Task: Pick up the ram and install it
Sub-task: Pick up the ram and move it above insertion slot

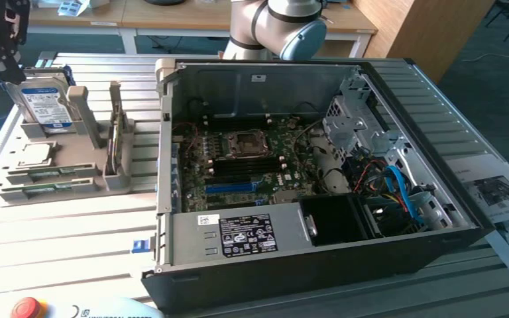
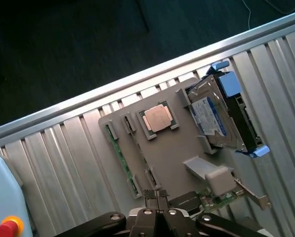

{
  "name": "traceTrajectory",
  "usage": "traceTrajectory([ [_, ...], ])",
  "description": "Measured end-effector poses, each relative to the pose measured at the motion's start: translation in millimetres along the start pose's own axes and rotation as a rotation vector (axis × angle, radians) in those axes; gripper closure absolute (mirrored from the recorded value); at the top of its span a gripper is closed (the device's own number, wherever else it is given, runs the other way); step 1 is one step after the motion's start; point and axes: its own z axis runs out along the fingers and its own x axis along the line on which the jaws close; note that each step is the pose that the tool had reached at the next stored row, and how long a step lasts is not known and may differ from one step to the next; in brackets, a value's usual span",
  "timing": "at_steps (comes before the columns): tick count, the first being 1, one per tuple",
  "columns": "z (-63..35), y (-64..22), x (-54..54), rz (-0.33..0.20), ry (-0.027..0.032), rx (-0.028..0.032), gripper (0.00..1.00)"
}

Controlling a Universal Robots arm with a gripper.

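Pincer (image 2: 157,196) closed on nothing; ram (image 2: 121,158) sits edge-up in the grey holder (image 2: 172,155), long axis running along the bench (image 2: 63,163) slats.

We've got a bright scene in the exterior view: daylight washes the pale ribbed metal table (image 1: 60,225) almost white toward the exterior view's left, its ribs showing as thin grey shadow lines. Inside the open black computer case (image 1: 325,271) it's darker. The bare silver back wall (image 1: 264,93) picks up a soft sheen, while the black square fan shroud (image 1: 339,222) sinks into deep shadow. We catch a highlight on the blue-grey rounded arm joint (image 1: 299,36). Over to the wrist view: the dark floor (image 2: 63,44) is dim, the table glares beside the blue-labelled silver hard drive (image 2: 211,116), the square coppery processor chip (image 2: 157,118) glows warm, and the black gripper (image 2: 158,200) is a shaded silhouette.
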Motion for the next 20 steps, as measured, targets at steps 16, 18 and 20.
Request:
traceTrajectory([
  [16, 0.3, 0.0, 0.0, -0.24, 0.011, -0.0054, 0.89],
  [18, 0.3, 0.0, 0.0, -0.241, 0.0109, -0.0054, 0.89],
  [20, 0.3, 0.0, 0.0, -0.25, 0.0113, -0.0056, 0.89],
])
